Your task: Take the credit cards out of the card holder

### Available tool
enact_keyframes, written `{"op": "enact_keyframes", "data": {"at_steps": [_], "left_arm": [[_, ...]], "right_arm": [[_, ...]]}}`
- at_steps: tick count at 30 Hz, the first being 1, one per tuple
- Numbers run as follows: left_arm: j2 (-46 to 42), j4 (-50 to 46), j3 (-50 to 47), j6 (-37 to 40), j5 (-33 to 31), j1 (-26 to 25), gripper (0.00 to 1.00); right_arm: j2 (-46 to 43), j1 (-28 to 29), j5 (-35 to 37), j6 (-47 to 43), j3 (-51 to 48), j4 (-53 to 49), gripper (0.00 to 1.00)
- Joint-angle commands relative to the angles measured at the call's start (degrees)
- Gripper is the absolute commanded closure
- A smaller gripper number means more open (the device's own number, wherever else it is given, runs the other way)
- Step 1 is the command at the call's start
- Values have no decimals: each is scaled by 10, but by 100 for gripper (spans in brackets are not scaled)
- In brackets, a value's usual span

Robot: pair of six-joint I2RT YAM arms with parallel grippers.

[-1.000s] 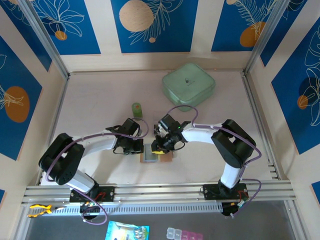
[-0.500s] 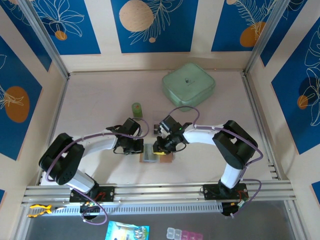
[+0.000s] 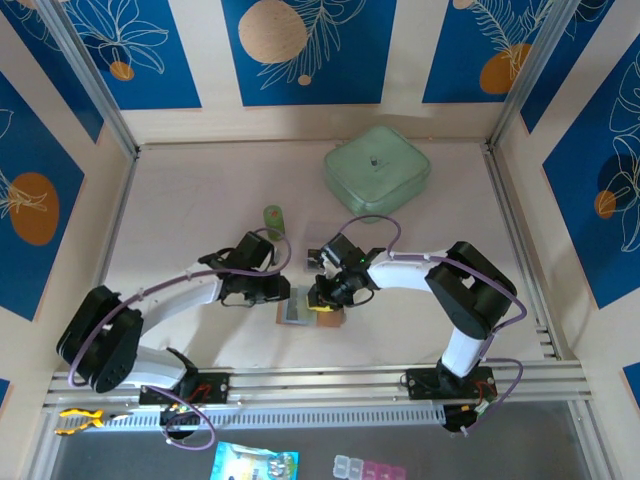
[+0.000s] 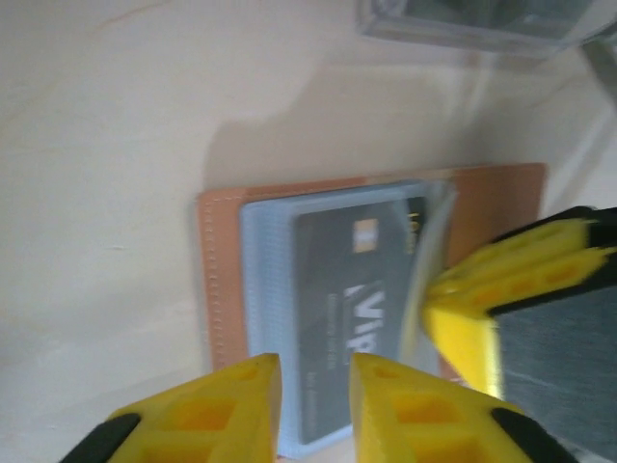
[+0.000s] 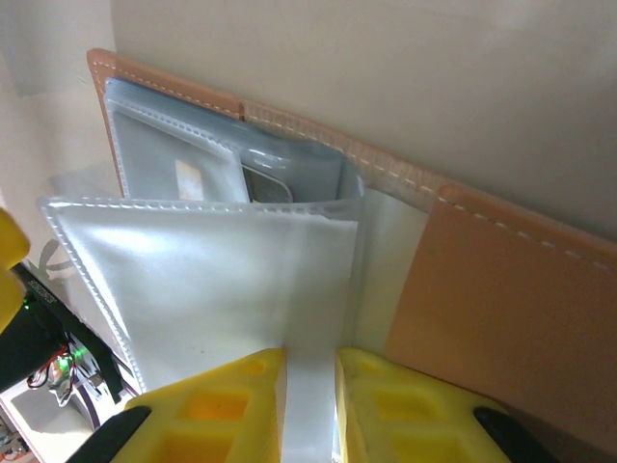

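Observation:
The tan card holder (image 3: pixel 325 315) lies open near the table's front, its brown cover (image 4: pixel 214 270) flat. A dark credit card (image 4: pixel 352 289) with pale lettering sits in the grey-blue sleeve on the left panel. My left gripper (image 4: pixel 315 405) hovers over the sleeve's near edge, open with a narrow gap and nothing in it. My right gripper (image 5: pixel 310 386) is shut on a clear sleeve page (image 5: pixel 222 280) of the card holder and lifts it off the left panel. From the left wrist, its yellow fingers (image 4: pixel 511 280) show at the right.
A pale green square container (image 3: pixel 377 170) stands at the back right. A small green object (image 3: pixel 273 218) sits just behind the left gripper (image 3: pixel 283 297). A clear plastic box (image 4: pixel 472 19) lies beyond the holder. The arm rail (image 3: pixel 320 380) runs along the near edge.
My left gripper's jaws have come apart a little and the left arm's elbow has swung outward to the left. The right gripper has shifted slightly nearer, still pinching the sleeve.

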Motion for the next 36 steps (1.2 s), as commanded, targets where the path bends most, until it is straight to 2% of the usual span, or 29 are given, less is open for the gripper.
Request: {"op": "enact_keyframes", "data": {"at_steps": [1,6,8,17,33,36], "left_arm": [[-19,56,-18,-41,55,-14,68],[-5,119,-44,-80,81,-28,64],[7,119,-44,-85,77,-33,68],[29,139,-47,-100,74,-48,76],[54,121,3,-99,68,-76,80],[74,122,22,-97,71,-84,86]], "right_arm": [[-6,0,-5,11,-12,2,78],[-5,0,-7,10,-10,3,78],[-5,1,-7,12,-9,3,78],[-23,4,-1,15,-13,3,78],[-153,-13,65,6,-23,-75,78],[-181,-18,77,3,-26,-89,78]]}}
